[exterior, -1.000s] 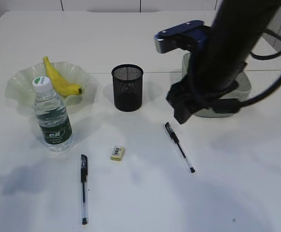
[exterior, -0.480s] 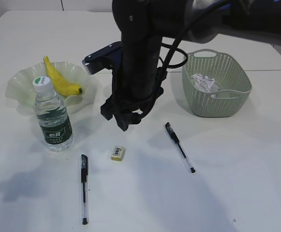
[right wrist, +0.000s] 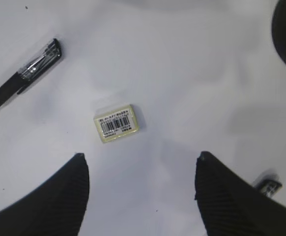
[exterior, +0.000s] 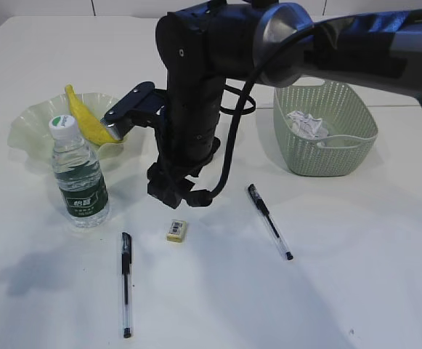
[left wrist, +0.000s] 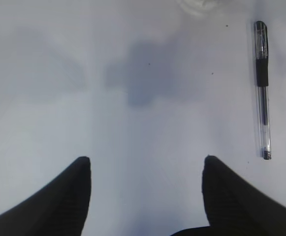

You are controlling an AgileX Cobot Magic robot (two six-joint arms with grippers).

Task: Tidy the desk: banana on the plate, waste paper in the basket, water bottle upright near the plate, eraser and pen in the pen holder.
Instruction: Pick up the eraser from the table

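The banana [exterior: 87,116] lies in the plate [exterior: 29,123] toward the far left of the surface [exterior: 356,276], the bottle [exterior: 80,178] stands upright just in front of that plate, and the waste paper [exterior: 305,123] sits in the basket [exterior: 327,127] at the far right, so those parts of the tidy-up look done. What is left lies loose on the near half: the eraser [exterior: 176,230] near the middle, one pen [exterior: 126,282] toward the near left and a second pen [exterior: 269,221] right of centre. The holder is hidden behind the right arm, which reaches across the middle and hangs its gripper [exterior: 173,195] just above and behind the eraser, probably lining up to take it first. In the right wrist view the eraser [right wrist: 116,123] lies ahead of the jaws, slightly left of centre; they stand wide apart, empty, touching nothing. The left gripper [left wrist: 145,169] is likewise wide open and empty over bare surface, with a pen [left wrist: 262,88] off to its right.
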